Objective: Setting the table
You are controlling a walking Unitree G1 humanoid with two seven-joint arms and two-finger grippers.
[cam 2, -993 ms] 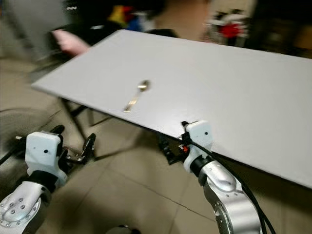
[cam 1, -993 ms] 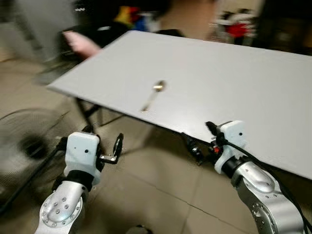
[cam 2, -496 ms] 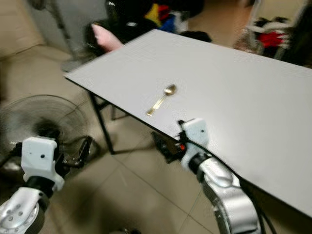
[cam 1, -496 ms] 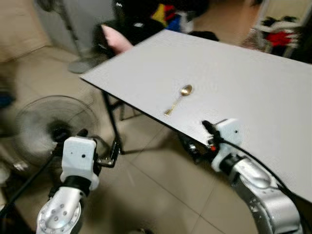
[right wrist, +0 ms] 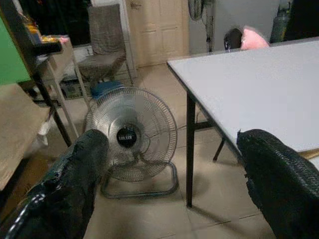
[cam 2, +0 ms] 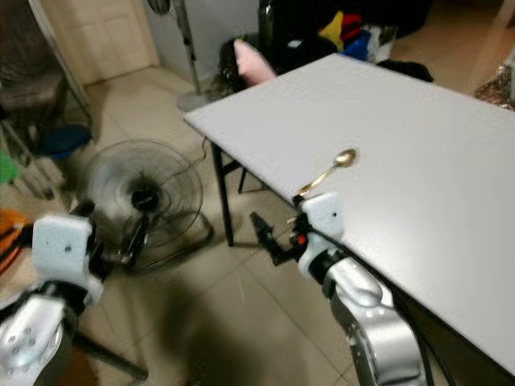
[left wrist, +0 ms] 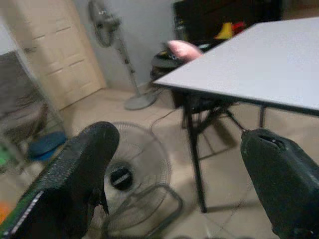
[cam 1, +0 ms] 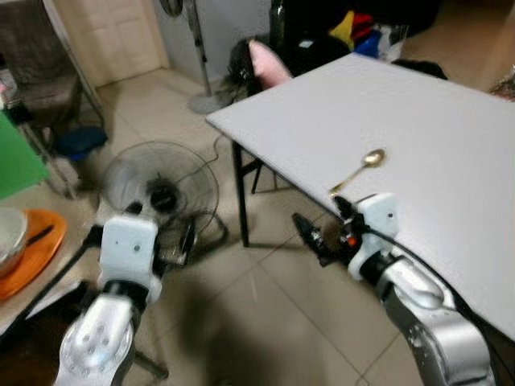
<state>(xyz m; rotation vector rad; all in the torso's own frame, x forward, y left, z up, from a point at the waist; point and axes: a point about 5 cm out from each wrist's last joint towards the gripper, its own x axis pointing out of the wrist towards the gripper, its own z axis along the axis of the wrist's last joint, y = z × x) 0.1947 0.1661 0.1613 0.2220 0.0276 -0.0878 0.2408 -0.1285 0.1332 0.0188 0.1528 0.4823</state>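
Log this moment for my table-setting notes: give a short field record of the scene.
table: white table, its corner toward the floor fan
on table: gold spoon near the front edge
left gripper: open, empty, over the floor
right gripper: open, empty, beside the table edge
floor: fan
far left: orange plate

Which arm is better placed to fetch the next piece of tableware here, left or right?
Probably the left. The left gripper hangs on the side where an orange plate with a bowl sits, jaws open. The right gripper hangs by the table edge, beside the spoon already laid there.
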